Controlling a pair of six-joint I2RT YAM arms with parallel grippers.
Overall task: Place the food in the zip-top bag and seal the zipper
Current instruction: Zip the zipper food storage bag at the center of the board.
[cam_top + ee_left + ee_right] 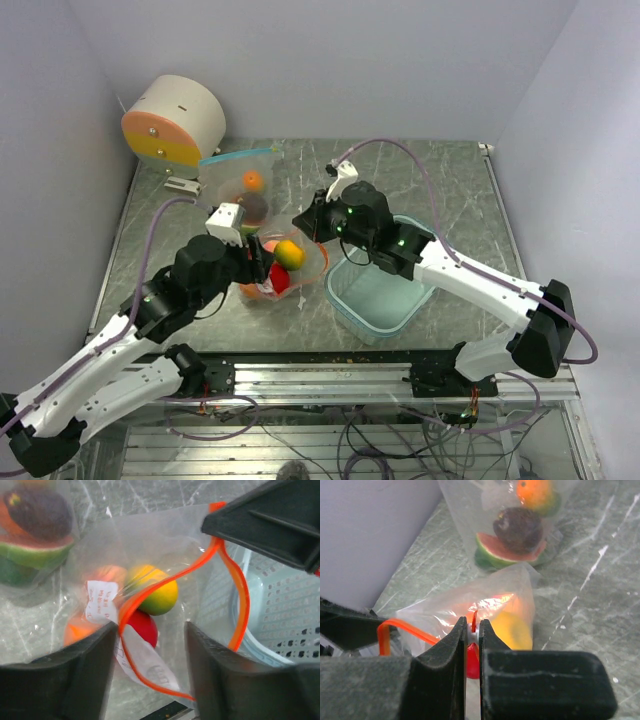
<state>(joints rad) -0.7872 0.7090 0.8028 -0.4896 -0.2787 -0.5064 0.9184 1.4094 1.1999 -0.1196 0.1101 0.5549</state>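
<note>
While left gripper (151,626) sits spread, jaws either side of zip-top bag (165,540) mouth, right gripper (472,627) pinches orange zipper (240,595), unsealed. Inside bag: yellow-green fruit (156,594), red fruit (145,627). Just right, teal tub (375,300). Farther back, second bag (245,185), filled.

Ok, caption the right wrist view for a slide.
Right gripper pinches the orange zipper of a food-filled bag; a second filled bag lies behind.
</note>
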